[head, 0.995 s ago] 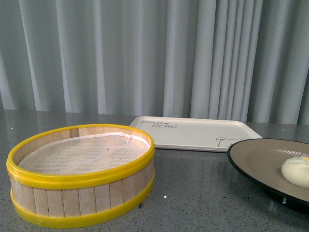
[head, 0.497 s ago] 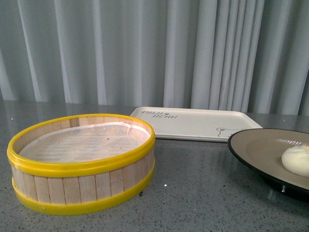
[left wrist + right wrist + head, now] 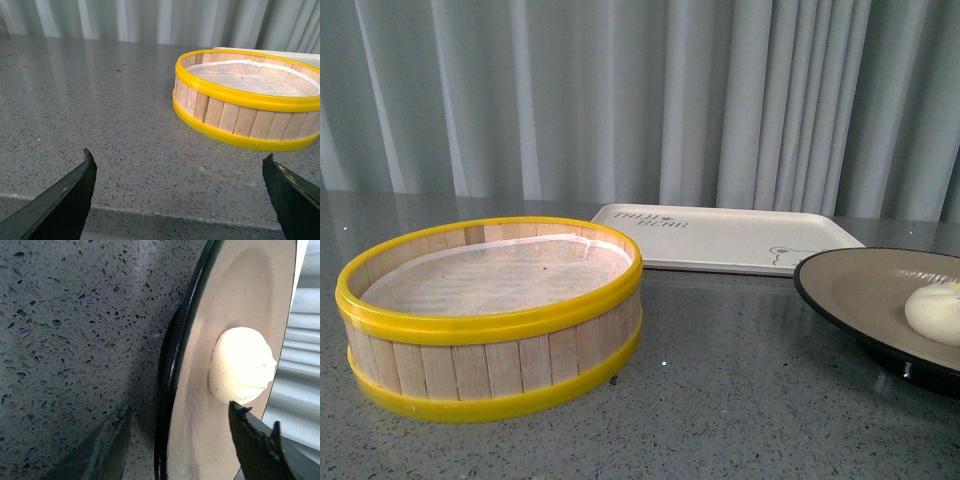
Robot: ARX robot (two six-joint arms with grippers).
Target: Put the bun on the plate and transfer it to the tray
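1. Left fingers: two dark tapered tips, set wide apart and holding nothing. Only bare worktop, grey speckled stone, shows between them.

2. Steamer basket: round, with pale wooden slats, yellow bands at top and bottom, and a white lining sheet inside. It stands on the worktop ahead of the left fingers, clear of both tips.

3. Tray: flat cream-white rectangle with rounded corners, dark lettering near one corner and a small bear drawing near another. It lies flat beyond the basket, farther from the left fingers than the basket is. From the left wrist only a sliver of it shows over the basket's far rim.

4. Plate: wide and shallow, tan inside, with a black rim and black underside. It sits nearer than the tray, partly cut off by the front view's edge. Its rim passes between the right fingers.

5. Bun: small, round and cream-white. It rests on the plate's tan inside, just past the tip of the right finger that reaches over the plate, with no gap to be seen between them.

6. Right fingers: spread apart, one over the plate's inside and the other outside the rim by the black underside. Whether either touches the plate cannot be told.

7. Curtain: pale grey and pleated, hanging behind the worktop.
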